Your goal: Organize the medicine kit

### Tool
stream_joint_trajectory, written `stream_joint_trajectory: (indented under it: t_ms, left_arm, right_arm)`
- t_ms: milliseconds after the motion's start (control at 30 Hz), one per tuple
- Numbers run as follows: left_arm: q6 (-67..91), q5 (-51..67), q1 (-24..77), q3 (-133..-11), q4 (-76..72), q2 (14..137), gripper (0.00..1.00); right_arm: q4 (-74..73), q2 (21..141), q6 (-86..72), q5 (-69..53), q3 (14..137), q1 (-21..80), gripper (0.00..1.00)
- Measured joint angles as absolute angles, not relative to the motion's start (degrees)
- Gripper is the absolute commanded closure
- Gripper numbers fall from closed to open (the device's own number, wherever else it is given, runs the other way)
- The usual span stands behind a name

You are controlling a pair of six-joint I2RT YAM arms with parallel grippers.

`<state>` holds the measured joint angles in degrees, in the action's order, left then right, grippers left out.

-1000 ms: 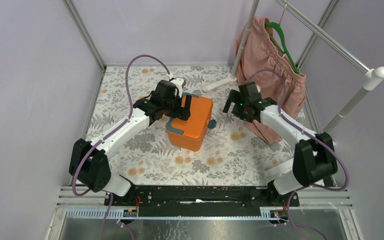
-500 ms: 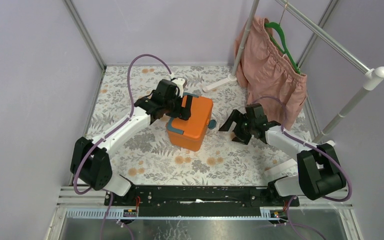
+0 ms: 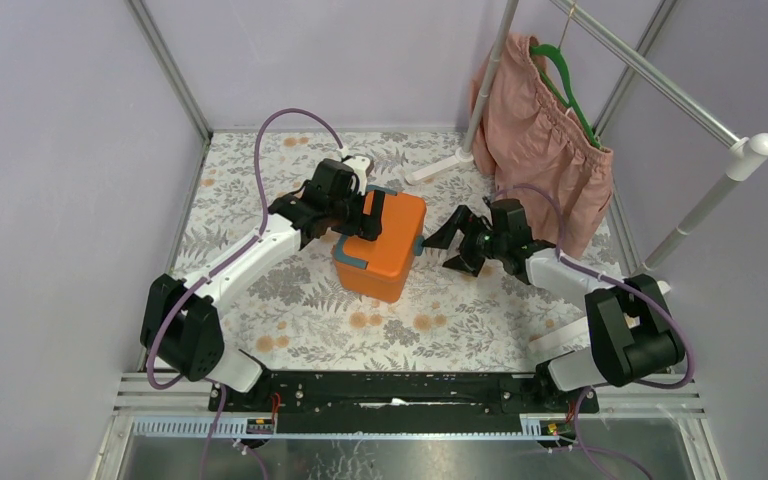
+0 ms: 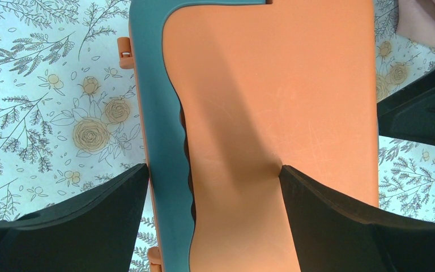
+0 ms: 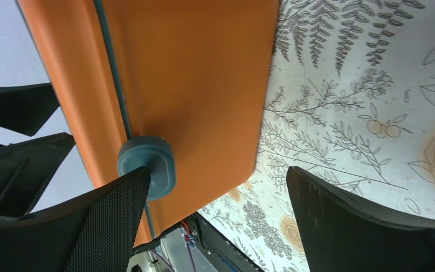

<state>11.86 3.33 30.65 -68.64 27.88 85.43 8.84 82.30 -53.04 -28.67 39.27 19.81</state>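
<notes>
The medicine kit (image 3: 385,250) sits shut on the table (image 3: 280,300). My left gripper (image 4: 212,173) hangs wide-jawed over its left edge, probably to brace it. My right gripper (image 3: 447,247), jaws equally wide, faces the teal side latch (image 5: 147,164), I'd say to release it.

One orange medicine kit (image 3: 388,250), between left jaws and right jaws. One teal latch (image 5: 147,164) showing on it, beside the right jaws. One pink garment (image 3: 535,140) on one green hanger (image 3: 565,85), beyond the right jaws. Two arms: left arm (image 3: 250,255), right arm (image 3: 560,270). One floral desk (image 3: 290,300).
</notes>
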Motion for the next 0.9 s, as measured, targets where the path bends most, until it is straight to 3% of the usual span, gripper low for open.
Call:
stream_joint_trajectory:
  t_ms: [433, 900]
  left_arm:
    - [11.86, 3.64, 30.65, -68.64, 27.88, 85.43, 0.08]
    - [11.84, 3.62, 30.65, -68.64, 27.88, 85.43, 0.08]
  right_arm:
    - [17.56, 82.63, -57.41, -32.69, 38.26, 19.81, 0.05]
    - [12.95, 74.98, -57.04, -26.48, 34.68, 19.81, 0.02]
